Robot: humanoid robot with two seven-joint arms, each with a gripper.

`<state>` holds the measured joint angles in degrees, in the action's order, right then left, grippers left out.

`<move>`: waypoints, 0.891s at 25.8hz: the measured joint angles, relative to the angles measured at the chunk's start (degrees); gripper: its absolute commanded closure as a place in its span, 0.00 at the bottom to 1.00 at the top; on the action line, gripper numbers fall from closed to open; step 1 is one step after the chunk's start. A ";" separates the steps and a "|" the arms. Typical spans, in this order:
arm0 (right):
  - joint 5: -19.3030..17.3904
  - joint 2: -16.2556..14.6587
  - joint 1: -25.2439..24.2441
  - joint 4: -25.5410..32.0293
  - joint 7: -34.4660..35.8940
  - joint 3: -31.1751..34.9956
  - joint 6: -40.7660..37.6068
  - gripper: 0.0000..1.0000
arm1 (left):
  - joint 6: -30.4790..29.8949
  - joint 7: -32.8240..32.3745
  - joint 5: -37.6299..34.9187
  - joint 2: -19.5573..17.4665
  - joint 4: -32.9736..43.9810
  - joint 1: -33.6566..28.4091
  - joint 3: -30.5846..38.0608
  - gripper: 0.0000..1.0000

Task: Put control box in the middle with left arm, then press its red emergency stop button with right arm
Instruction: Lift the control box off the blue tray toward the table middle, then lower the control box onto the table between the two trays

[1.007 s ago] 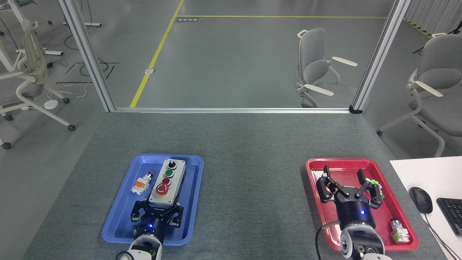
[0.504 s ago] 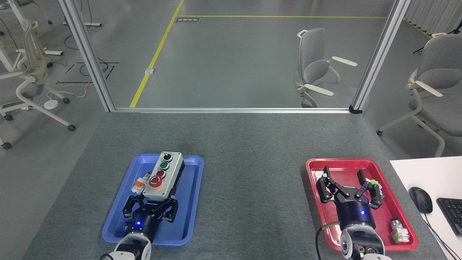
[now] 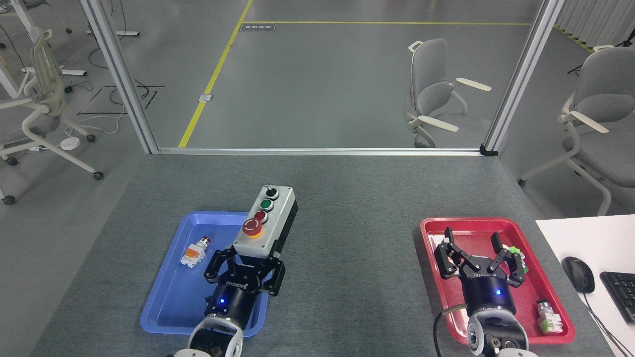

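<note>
Head view shows the left gripper (image 3: 246,262), fingers clamped on the control box (image 3: 266,221), having lifted it from the blue tray (image 3: 168,302) toward frame centre, placement pending, while the right gripper (image 3: 478,255) waits open

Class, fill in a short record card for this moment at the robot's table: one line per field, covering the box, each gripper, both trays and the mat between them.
control box: held clear of the blue tray's floor, above its right rim
box controls: black knob, green button, small red button, red emergency stop button
left gripper: shut on the box's near end
right gripper: open, over the red tray
blue tray: holds a loose push-button
middle: bare grey mat; box not yet set down there
</note>
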<state>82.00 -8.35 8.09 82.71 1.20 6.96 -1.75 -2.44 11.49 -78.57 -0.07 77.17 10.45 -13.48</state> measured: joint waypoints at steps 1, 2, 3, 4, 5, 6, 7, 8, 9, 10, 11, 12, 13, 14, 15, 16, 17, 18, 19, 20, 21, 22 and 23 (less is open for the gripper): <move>0.00 0.00 0.00 0.00 0.02 0.00 0.00 0.01 | 0.20 -0.19 -0.06 0.58 -0.11 0.12 -1.34 1.00; 0.00 0.01 0.00 0.00 0.03 0.00 0.00 0.01 | 0.90 -0.63 -0.12 1.13 -0.40 0.20 -2.74 1.00; 0.00 0.02 0.00 0.00 0.04 0.01 0.00 0.01 | 1.56 -0.86 -0.17 1.59 -0.83 0.38 -4.34 1.00; 0.00 0.03 0.00 0.00 0.04 0.00 0.00 0.01 | 1.97 -1.00 -0.26 2.02 -1.44 0.85 -6.02 1.00; 0.00 0.04 0.00 0.00 0.05 0.00 0.00 0.01 | 2.64 -0.79 -0.44 2.45 -2.34 1.39 -7.92 1.00; 0.00 0.06 -0.01 0.00 0.06 0.01 0.00 0.01 | 3.48 -0.78 -0.61 2.85 -3.43 1.87 -9.51 1.00; 0.00 0.07 0.00 0.00 0.06 0.01 0.00 0.01 | 4.34 -0.87 -0.79 3.40 -4.89 2.48 -11.17 1.00; 0.00 0.07 0.00 0.00 0.06 0.02 0.00 0.01 | 4.94 -0.93 -0.94 3.88 -6.12 3.11 -12.39 1.00; 0.00 0.08 0.00 0.00 0.06 0.03 0.00 0.01 | 5.64 -0.91 -1.09 4.40 -7.42 3.82 -13.37 1.00; 0.00 0.08 0.00 0.00 0.07 0.04 0.00 0.01 | 5.97 -0.72 -1.18 4.79 -8.46 4.27 -14.05 1.00; 0.00 0.08 0.00 0.00 0.07 0.06 0.00 0.01 | 6.21 -0.73 -1.26 5.10 -9.51 4.59 -14.62 1.00; 0.00 0.08 0.00 0.00 0.08 0.06 0.00 0.01 | 6.47 -0.80 -1.31 5.31 -10.32 4.87 -15.11 1.00; 0.00 0.08 0.00 0.00 0.11 0.06 0.00 0.01 | 6.88 -0.78 -1.35 5.46 -10.85 5.13 -15.65 1.00; 0.00 0.06 0.00 0.00 0.12 0.06 0.00 0.01 | 7.04 -0.54 -1.37 5.56 -11.23 5.25 -16.33 1.00; 0.00 0.05 0.00 0.00 0.16 0.07 0.00 0.01 | 7.24 -0.31 -1.38 5.68 -11.57 5.30 -17.18 1.00; 0.00 0.04 0.02 0.00 0.22 0.07 0.00 0.01 | 7.51 -0.27 -1.38 5.88 -11.86 5.35 -18.09 1.00; 0.00 0.03 0.03 0.00 0.23 0.07 0.00 0.01 | 8.05 -0.27 -1.37 6.22 -12.14 5.35 -18.91 1.00; 0.00 -0.01 0.06 0.00 0.23 0.07 0.00 0.01 | 8.67 -0.35 -1.36 6.64 -12.44 5.34 -19.67 1.00; 0.00 -0.04 0.06 0.00 0.23 0.07 0.00 0.01 | 9.27 -0.56 -1.33 6.99 -12.70 5.34 -20.35 1.00; 0.00 -0.05 0.07 0.00 0.23 0.07 0.00 0.01 | 9.72 -0.63 -1.31 7.19 -12.89 5.33 -20.88 1.00; 0.00 -0.06 0.08 -0.01 0.21 0.07 0.00 0.01 | 10.20 -0.73 -1.29 7.37 -13.06 5.33 -21.48 1.00; 0.00 -0.07 0.08 -0.01 0.18 0.07 0.00 0.01 | 10.63 -0.76 -1.27 7.49 -13.16 5.33 -21.91 1.00; 0.00 -0.07 0.08 -0.01 0.17 0.06 0.00 0.01 | 10.82 -0.77 -1.25 7.58 -13.25 5.33 -22.43 1.00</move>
<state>82.00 -8.42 8.17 82.70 1.36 7.02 -1.75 8.38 10.72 -79.81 7.50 63.93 15.78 -35.92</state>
